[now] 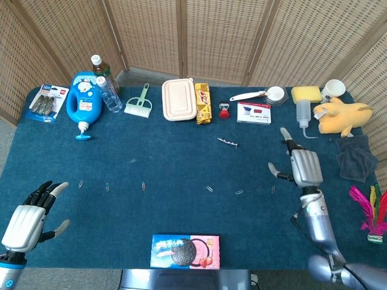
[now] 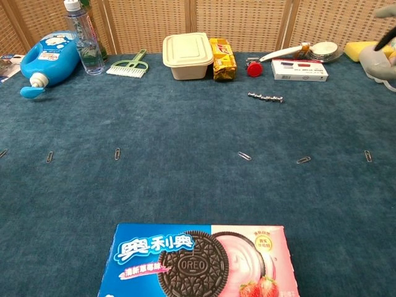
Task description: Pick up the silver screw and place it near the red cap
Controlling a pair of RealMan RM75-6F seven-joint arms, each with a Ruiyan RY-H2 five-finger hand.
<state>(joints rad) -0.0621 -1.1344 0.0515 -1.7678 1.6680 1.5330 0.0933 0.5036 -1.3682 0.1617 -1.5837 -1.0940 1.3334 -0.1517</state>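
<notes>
The silver screw (image 1: 227, 142) (image 2: 265, 96) lies flat on the blue cloth, a short way in front of the red cap (image 1: 224, 111) (image 2: 252, 67). My right hand (image 1: 300, 165) hovers well to the right of the screw, fingers spread and holding nothing; in the chest view only a sliver of my right hand (image 2: 378, 54) shows at the right edge. My left hand (image 1: 30, 215) is open at the table's near left corner, far from both objects, and is out of the chest view.
Behind the screw stand a beige lunch box (image 1: 178, 99), a snack bar (image 1: 202, 103) and a white card box (image 1: 253, 112). Several paper clips (image 1: 209, 188) lie across the middle. An Oreo pack (image 1: 185, 251) sits at the front edge; a yellow plush (image 1: 338, 115) at the right.
</notes>
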